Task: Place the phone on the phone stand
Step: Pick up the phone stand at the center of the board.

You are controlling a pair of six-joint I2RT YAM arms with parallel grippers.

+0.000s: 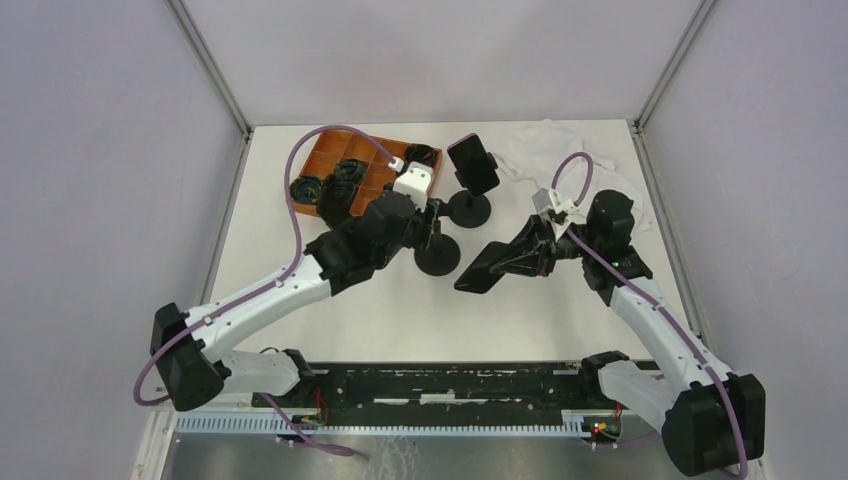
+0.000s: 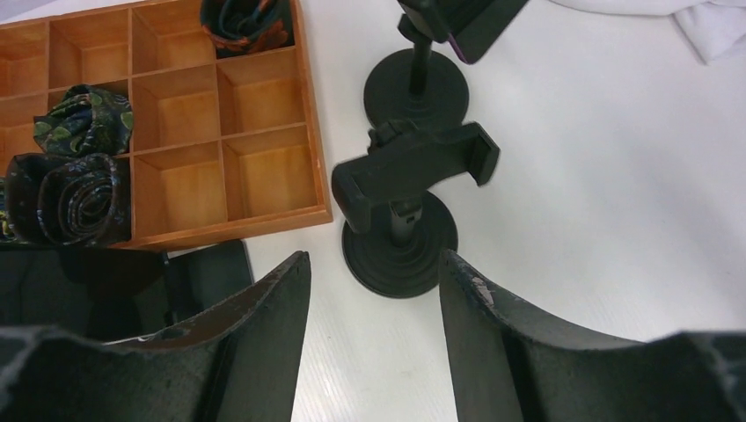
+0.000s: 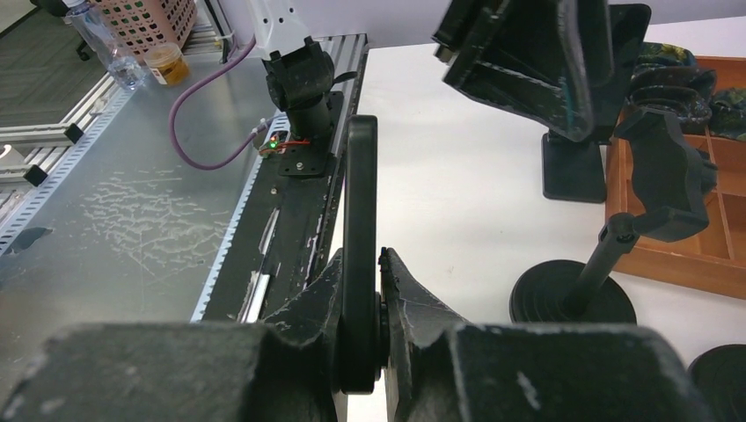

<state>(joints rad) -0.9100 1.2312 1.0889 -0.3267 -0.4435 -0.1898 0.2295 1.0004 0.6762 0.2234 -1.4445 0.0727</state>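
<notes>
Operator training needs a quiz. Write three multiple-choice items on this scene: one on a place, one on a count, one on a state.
1. Where does the wooden tray lie?
A. On the far left part of the table
B. At the near right edge
C. Under the white cloth

2. How many phone stands are on the table?
A. One
B. Two
C. Three

3. What is the state of the right tool?
A. Open and empty
B. Shut on the phone
C. Out of view

Answers:
1 A: the top view shows the tray far from the arm bases, left of both stands.
2 B: there is an empty phone stand and, beyond it, a second stand already carrying a phone.
3 B: the right wrist view shows the phone edge-on, pinched between the fingers.
</notes>
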